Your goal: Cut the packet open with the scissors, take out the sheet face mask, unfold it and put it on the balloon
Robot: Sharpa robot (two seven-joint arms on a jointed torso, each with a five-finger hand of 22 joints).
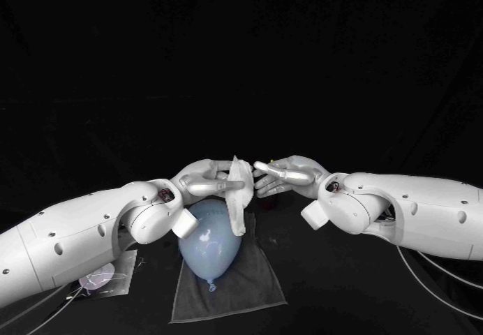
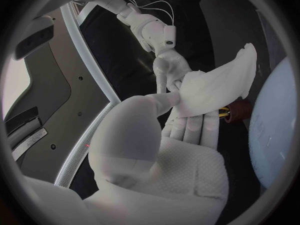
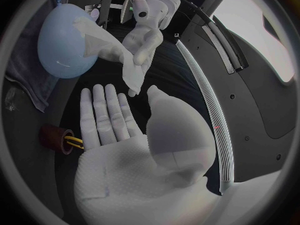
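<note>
Your left hand (image 1: 206,183) pinches the white fabric sheet face mask (image 1: 239,199) in its fingers, long axis hanging down over the wide end of the pale blue rubber balloon (image 1: 209,241), while your right hand (image 1: 287,176), fingers apart and empty, hovers above that end's right side.

From my station I see the left silver hand (image 1: 206,181) gripping a white, limp sheet face mask (image 1: 239,197), which hangs upright just over the rounded end of a pale blue rubber balloon (image 1: 209,241). The balloon lies on a dark grey cloth (image 1: 246,286) spread on the black table (image 1: 332,293). The right silver hand (image 1: 287,176) faces the left one, fingers reaching toward the mask's top edge; I can't tell whether they touch. A small pale crumpled item (image 1: 100,279) lies by the left arm.
</note>
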